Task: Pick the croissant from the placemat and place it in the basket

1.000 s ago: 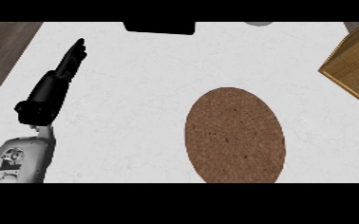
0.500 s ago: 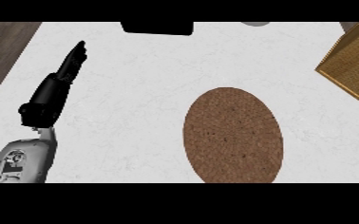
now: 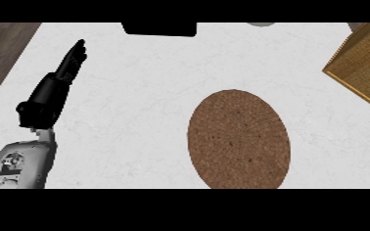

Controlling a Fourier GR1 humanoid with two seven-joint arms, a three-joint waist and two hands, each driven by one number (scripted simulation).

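Looking at the brown mat (image 3: 239,139), no croissant shows, so the left hand (image 3: 54,90), fingers (image 3: 74,57) straight and holding nothing, should find it before the basket (image 3: 352,63).

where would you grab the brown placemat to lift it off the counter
Probably pinch its thin left rim, coming from the left: the placemat lies flat, so only the edge offers a hold, and the open left hand is on that side.
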